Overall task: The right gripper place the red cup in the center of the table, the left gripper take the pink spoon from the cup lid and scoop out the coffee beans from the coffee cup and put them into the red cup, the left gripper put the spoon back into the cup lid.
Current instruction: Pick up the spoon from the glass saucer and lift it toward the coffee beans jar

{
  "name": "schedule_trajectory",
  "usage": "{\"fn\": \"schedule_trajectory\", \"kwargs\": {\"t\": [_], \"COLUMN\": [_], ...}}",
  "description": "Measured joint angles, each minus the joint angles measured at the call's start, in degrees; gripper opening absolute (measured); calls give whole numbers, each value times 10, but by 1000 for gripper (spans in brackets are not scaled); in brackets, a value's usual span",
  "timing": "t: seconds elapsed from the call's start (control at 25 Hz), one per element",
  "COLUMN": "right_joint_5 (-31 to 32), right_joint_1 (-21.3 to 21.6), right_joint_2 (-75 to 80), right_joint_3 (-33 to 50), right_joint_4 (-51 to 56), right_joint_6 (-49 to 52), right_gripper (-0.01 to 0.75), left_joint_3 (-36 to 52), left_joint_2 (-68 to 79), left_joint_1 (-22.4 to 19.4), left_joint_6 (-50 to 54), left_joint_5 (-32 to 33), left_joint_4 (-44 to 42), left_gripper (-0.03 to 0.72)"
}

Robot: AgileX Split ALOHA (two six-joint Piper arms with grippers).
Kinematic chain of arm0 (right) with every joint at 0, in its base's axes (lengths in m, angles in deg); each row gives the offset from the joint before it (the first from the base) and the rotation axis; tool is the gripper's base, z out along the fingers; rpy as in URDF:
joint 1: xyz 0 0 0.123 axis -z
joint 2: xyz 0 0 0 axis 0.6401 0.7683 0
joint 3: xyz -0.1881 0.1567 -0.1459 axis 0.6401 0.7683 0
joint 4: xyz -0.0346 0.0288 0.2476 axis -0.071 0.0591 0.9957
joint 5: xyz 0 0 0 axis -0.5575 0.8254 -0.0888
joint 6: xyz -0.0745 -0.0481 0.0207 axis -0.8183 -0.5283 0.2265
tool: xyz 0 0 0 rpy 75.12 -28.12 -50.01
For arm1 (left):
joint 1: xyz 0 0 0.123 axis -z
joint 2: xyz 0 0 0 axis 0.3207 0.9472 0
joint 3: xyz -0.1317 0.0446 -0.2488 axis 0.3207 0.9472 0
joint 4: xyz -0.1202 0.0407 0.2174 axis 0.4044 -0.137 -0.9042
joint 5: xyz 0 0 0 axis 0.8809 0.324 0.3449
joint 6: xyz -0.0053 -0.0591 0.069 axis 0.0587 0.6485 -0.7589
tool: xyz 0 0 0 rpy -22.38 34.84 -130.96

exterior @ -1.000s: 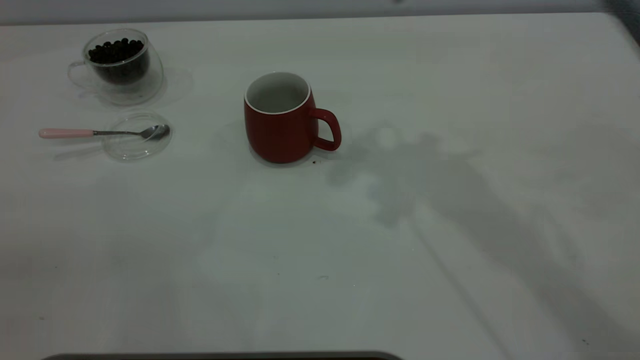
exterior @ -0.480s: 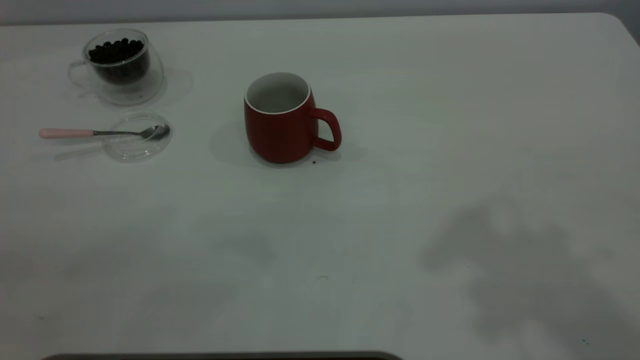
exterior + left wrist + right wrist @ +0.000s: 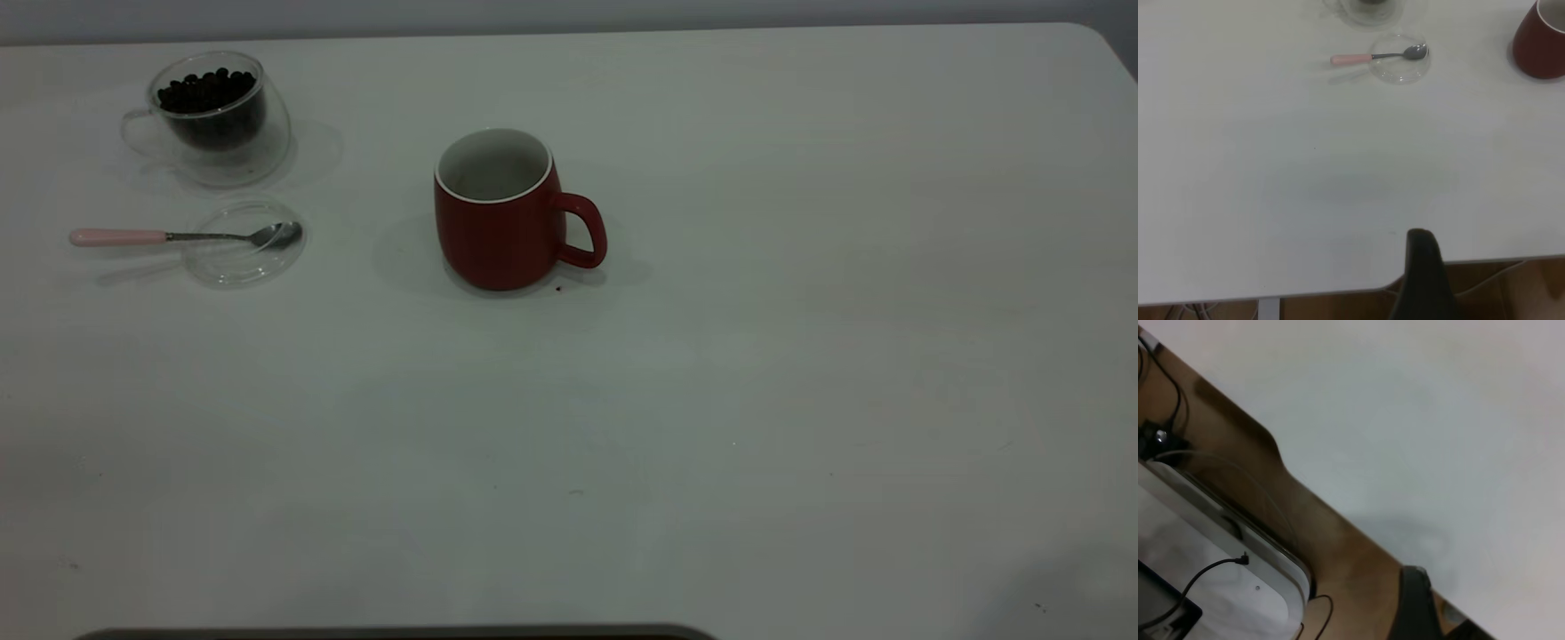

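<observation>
The red cup (image 3: 493, 227) stands upright and empty near the middle of the table (image 3: 711, 400), handle to the right; the left wrist view shows its side (image 3: 1541, 47). The clear coffee cup (image 3: 218, 133) holding coffee beans (image 3: 206, 89) stands at the far left. In front of it the pink spoon (image 3: 178, 236) lies with its bowl in the cup lid (image 3: 244, 258) and its handle pointing left. The spoon (image 3: 1371, 57) and lid (image 3: 1399, 70) also show in the left wrist view. Neither gripper appears in the exterior view. My left gripper (image 3: 1421, 280) hangs over the table's edge, far from the spoon. My right gripper (image 3: 1411, 607) is over another table edge.
A tiny dark speck (image 3: 558, 288) lies by the red cup's base. The right wrist view shows brown floor, cables (image 3: 1211, 573) and a white unit (image 3: 1218, 587) beside the table's edge.
The arm shadow on the table's right half slid toward the front right corner and has almost left the view. The cups, spoon and lid have not moved.
</observation>
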Motion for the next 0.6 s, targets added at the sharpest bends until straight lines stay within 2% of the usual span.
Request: {"fn": "schedule_trajectory", "kwargs": {"t": [0.12,0.2,0.4,0.6], "right_joint_5": [0,0,-3,-37], "right_joint_1": [3,22,102,178], "right_joint_2": [-71,-120,-239,-330], "right_joint_3": [49,80,143,193], "right_joint_4": [2,6,12,12], "right_joint_6": [14,24,31,32], "right_gripper": [591,591,591,591], "left_joint_3": [0,0,0,0], "left_joint_2": [0,0,0,0], "left_joint_1": [0,0,0,0], "left_joint_6": [0,0,0,0], "left_joint_5": [0,0,0,0], "left_joint_4": [0,0,0,0], "left_gripper": [586,586,586,586]}}
